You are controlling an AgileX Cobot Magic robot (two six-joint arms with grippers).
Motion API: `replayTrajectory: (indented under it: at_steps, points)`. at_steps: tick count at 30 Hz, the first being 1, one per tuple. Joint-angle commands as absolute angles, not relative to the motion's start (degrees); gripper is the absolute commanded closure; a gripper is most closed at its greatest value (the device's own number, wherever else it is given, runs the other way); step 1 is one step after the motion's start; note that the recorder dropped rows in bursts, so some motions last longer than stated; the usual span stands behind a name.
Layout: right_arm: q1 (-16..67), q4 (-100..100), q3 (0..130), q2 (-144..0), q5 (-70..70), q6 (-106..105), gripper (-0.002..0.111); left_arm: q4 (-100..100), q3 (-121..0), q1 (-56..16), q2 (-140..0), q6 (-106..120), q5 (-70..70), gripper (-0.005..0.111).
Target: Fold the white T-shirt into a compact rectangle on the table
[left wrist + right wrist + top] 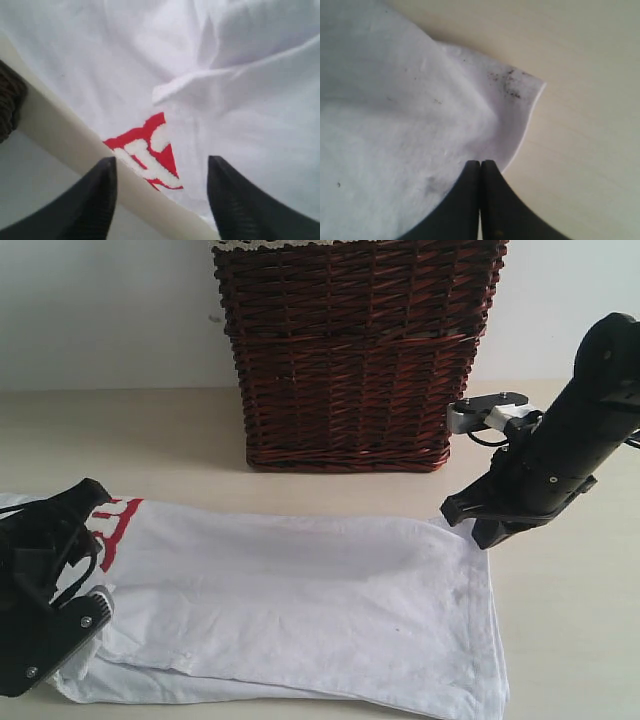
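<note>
Most of the scene is being taken up by the table (580, 640), a pale beige surface that is being seen bare on the right side and behind the cloth. Its front part is being covered by the white T-shirt (300, 600), which is being shown lying flat across the table from the left edge of the exterior view to past the middle, with a folded layer being seen along its near edge. Behind the shirt and apart from it, a dark wicker basket (350, 360) is being shown upright on the table, a strip of pale lace trim (270, 245) being glimpsed at its rim.

The left gripper (161, 160) is being held low over the left end of the shirt. Its jaws are being held well apart, and nothing is being gripped between its black fingers (100, 200); only cloth and a strip of table are being seen through the gap.

The right gripper (480, 162) is being held at the far right corner of the shirt. Its jaws are being pressed fully together, and their tips are being seen over the edge of the cloth; whether any fabric is being pinched cannot be told.

Fuzzy white lettering on red (145, 150) is being shown on the shirt just ahead of the left gripper. A few small dark smudges (505, 82) are being seen on the corner by the right gripper.
</note>
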State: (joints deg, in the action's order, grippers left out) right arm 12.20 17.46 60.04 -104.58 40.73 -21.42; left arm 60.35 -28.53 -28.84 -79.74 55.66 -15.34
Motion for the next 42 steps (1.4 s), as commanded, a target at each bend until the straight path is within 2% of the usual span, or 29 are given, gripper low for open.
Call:
replayTrajectory:
  at_steps: [1,5,7,11,13,14,16,22,29,39,42]
  points:
    - [12.0,17.7,60.4,-104.1,40.5,-21.9,0.108,58.5,-29.0,-29.2,-80.2,54.2,-14.7,0.046]
    - [12.0,17.7,60.4,-104.1,40.5,-21.9,0.108,58.0,-29.0,-29.2,-80.2,46.7,-14.0,0.048]
    - [12.0,17.7,60.4,-104.1,40.5,-21.9,0.108,57.7,-29.0,-29.2,-80.2,35.5,-13.4,0.054]
    - [12.0,18.1,60.4,-104.1,40.6,-21.9,0.108,57.7,-29.7,-29.2,-80.2,10.5,-13.1,0.072]
    - [12.0,18.3,60.4,-104.1,40.8,-21.9,0.108,57.6,-32.8,-29.2,-80.2,-6.7,-16.4,0.084]
    - [12.0,18.6,60.4,-104.1,41.1,-21.9,0.108,56.3,-35.6,-29.2,-80.2,-15.6,-19.4,0.096]
    - [12.0,18.8,60.4,-104.1,41.3,-21.9,0.108,45.9,-39.1,-29.2,-80.6,-14.6,-22.5,0.106]
    - [12.0,19.2,60.4,-104.1,41.8,-21.9,0.108,3.3,-43.5,-29.2,-87.7,25.9,-40.8,0.107]
    - [12.0,19.5,60.4,-104.1,42.1,-21.9,0.108,1.7,-44.0,-29.2,-92.2,26.1,-43.1,0.107]
    - [12.0,19.5,60.4,-104.1,41.5,-21.9,0.108,1.7,-44.0,-29.2,-101.4,26.1,-33.1,0.107]
    - [12.0,19.5,60.4,-104.1,41.5,-22.4,0.108,2.2,-45.8,-29.2,-102.3,26.4,-36.5,0.107]
